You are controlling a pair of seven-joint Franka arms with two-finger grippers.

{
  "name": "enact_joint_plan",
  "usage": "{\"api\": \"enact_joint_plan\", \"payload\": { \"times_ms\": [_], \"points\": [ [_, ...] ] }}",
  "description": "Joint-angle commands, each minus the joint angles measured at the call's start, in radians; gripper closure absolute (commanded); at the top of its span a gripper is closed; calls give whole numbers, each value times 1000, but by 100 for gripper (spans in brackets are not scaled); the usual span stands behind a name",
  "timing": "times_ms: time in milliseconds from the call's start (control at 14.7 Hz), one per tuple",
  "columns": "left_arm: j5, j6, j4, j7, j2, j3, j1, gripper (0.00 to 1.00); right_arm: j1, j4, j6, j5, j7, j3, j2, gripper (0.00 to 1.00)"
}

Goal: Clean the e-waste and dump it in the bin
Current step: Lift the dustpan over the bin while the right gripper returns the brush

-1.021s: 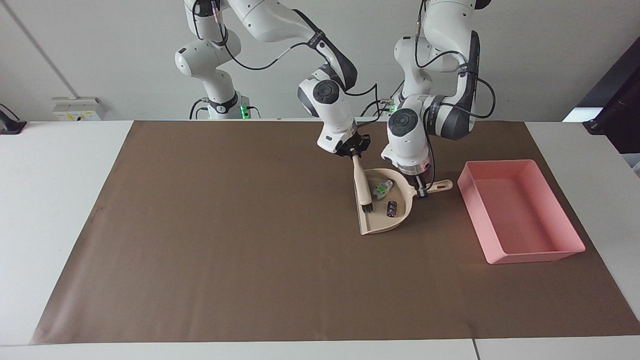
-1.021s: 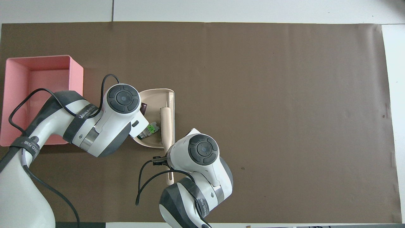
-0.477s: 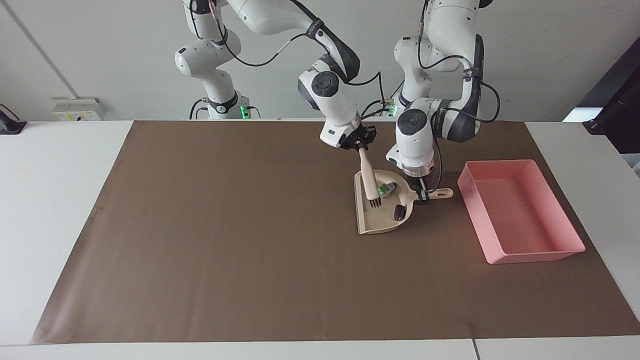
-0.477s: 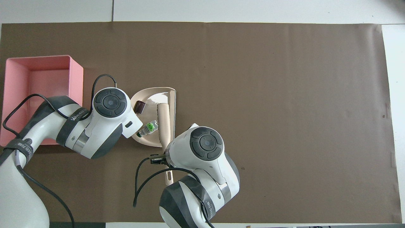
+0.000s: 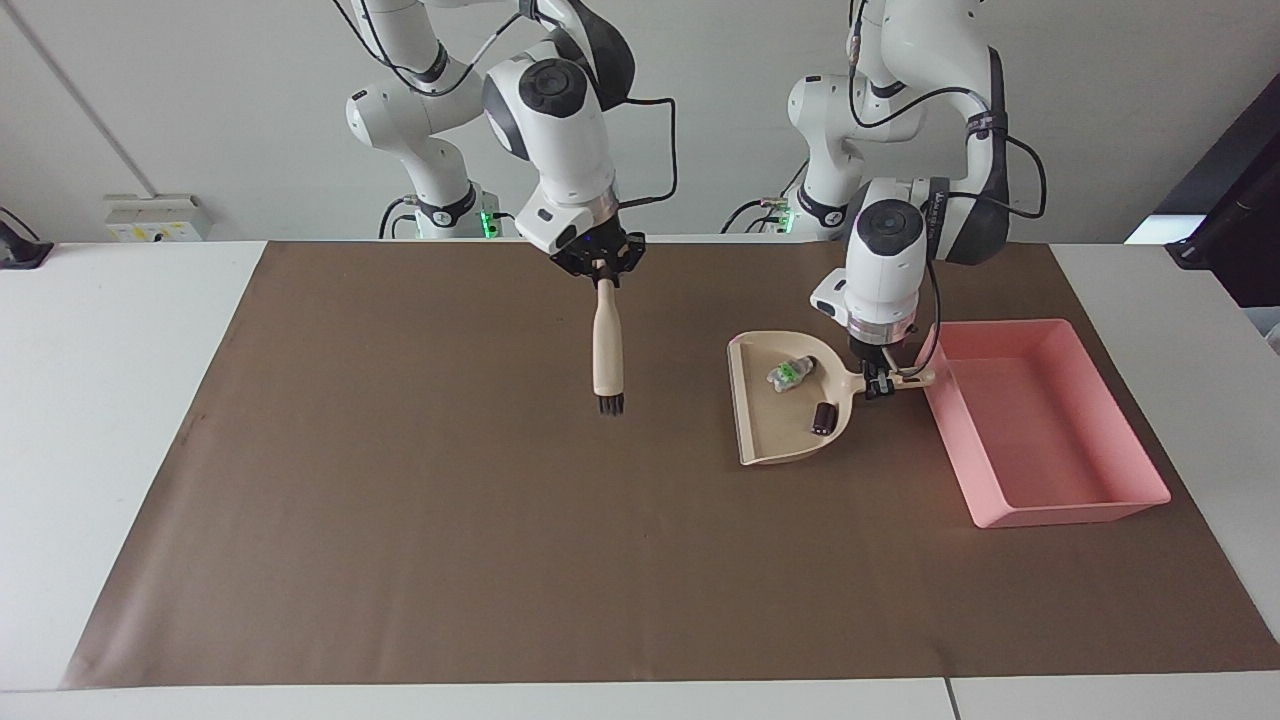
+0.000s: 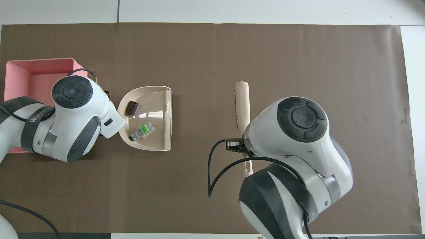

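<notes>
The beige dustpan (image 5: 765,432) lies beside the pink bin (image 5: 1040,425), on the side toward the table's middle. In the dustpan lie the white and green scrap (image 5: 790,373) and the dark block (image 5: 822,417). My left gripper (image 5: 880,384) is shut on the dustpan's handle, whose end reaches the bin's wall. My right gripper (image 5: 600,272) is shut on a beige brush (image 5: 606,345) and holds it level, bristles down, over the mat's middle. In the overhead view the dustpan (image 6: 156,99), the white and green scrap (image 6: 142,131), the dark block (image 6: 132,108), the bin (image 6: 30,76) and the brush (image 6: 242,103) show; both grippers are hidden under their wrists.
A brown mat (image 5: 400,500) covers most of the white table. The bin stands on it at the left arm's end.
My right gripper has lifted the brush out of the dustpan and carried it toward the right arm's end. My left gripper has moved the dustpan, with both scraps, toward the bin.
</notes>
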Motion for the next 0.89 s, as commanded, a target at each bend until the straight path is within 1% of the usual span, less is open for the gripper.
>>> {"api": "enact_joint_plan", "payload": {
  "times_ms": [0,68,204,340,477,613,681,817],
  "points": [
    [-44,-78,85,106,-18,3,66,100,-181,-24,-72,-23,-178,14,-25,100],
    [-49,-83,97,132,-18,2,110,100,-245,-34,-81,-34,-254,14,-30,100],
    [-131,-84,138,221,-20,5,194,100,-369,-76,-81,-64,-404,14,-39,100],
    [-199,-87,186,331,-12,5,290,100,-477,-148,-31,-83,-519,14,-39,100],
    [-247,-95,218,423,-3,5,371,100,-554,-240,79,-103,-562,14,-43,100],
    [-314,-97,250,495,11,6,452,100,-607,-306,165,-104,-621,14,-63,100],
    [-313,-98,278,517,29,13,472,100,-632,-328,198,-104,-621,14,-71,100],
    [-308,-89,306,584,46,32,514,100,-669,-356,213,-104,-630,14,-70,100]
  ]
}}
